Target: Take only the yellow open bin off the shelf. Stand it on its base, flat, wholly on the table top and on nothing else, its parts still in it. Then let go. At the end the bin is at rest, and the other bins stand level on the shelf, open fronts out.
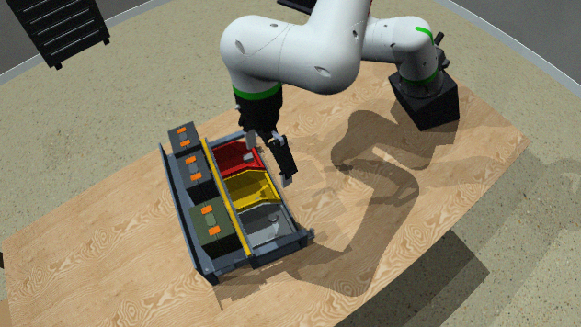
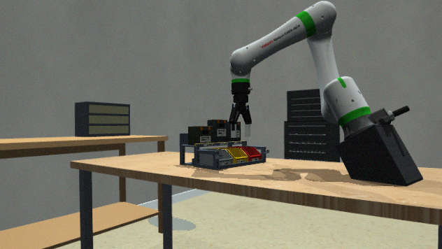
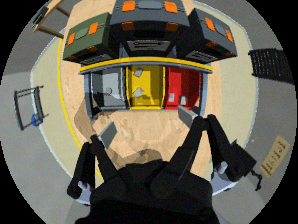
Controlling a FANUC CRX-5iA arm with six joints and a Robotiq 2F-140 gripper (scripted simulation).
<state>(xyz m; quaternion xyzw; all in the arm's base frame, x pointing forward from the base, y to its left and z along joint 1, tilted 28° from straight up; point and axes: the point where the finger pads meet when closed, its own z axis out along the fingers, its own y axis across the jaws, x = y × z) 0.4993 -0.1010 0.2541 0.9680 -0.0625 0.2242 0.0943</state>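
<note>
The yellow open bin sits in the middle slot of the shelf's lower front row, between a red bin and a grey bin. It also shows in the side view and in the wrist view, where small pale parts lie in it. The blue-grey shelf stands on the wooden table. My gripper is open and empty. It hangs above the shelf's front edge near the red and yellow bins, fingers pointing down. In the wrist view the fingers spread wide in front of the bins.
Three closed boxes with orange latches stand on the shelf's back row, green, dark grey and grey. The arm's black base stands at the table's far right. A second table with a drawer unit stands to the left.
</note>
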